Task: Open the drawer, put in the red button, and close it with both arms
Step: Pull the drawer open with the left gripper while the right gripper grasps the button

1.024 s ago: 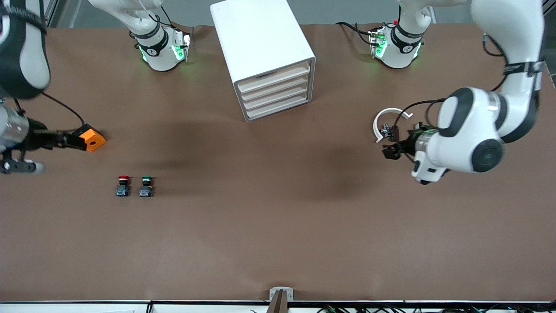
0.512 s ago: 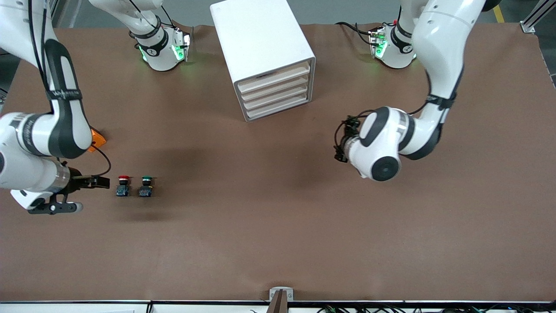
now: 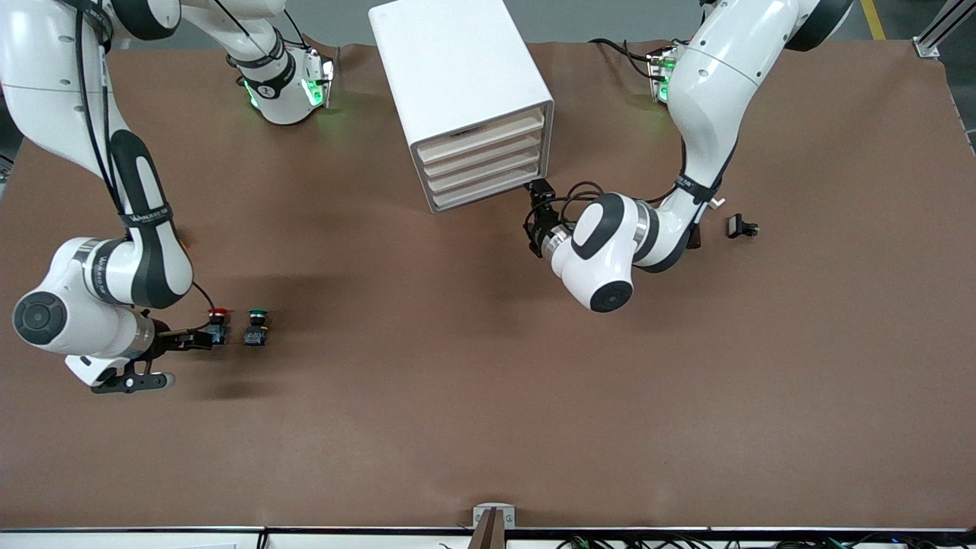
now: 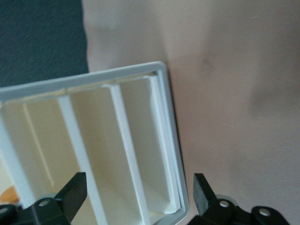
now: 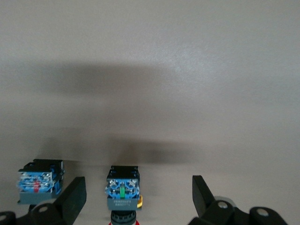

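The red button (image 3: pixel 217 325) lies on the brown table toward the right arm's end, beside the green one. My right gripper (image 3: pixel 204 337) is open, low over it. In the right wrist view the red button (image 5: pixel 123 193) sits between the fingers (image 5: pixel 72 197), untouched. The white cabinet (image 3: pixel 457 69) stands at the table's middle, near the bases. Its drawers (image 3: pixel 484 164) are all shut. My left gripper (image 3: pixel 540 200) is open, close in front of the cabinet's lower corner at the left arm's end. The left wrist view shows the cream drawer fronts (image 4: pixel 98 150) between its fingers (image 4: pixel 202 190).
The green button (image 3: pixel 257 328) lies just beside the red one, toward the left arm's end; it also shows in the right wrist view (image 5: pixel 40 183). A small black part (image 3: pixel 741 226) lies near the left arm. A bracket (image 3: pixel 493 517) sits at the table's front edge.
The right gripper has moved from the orange block to the red button. The left gripper has swung across the table to the cabinet's front corner, uncovering the small black part.
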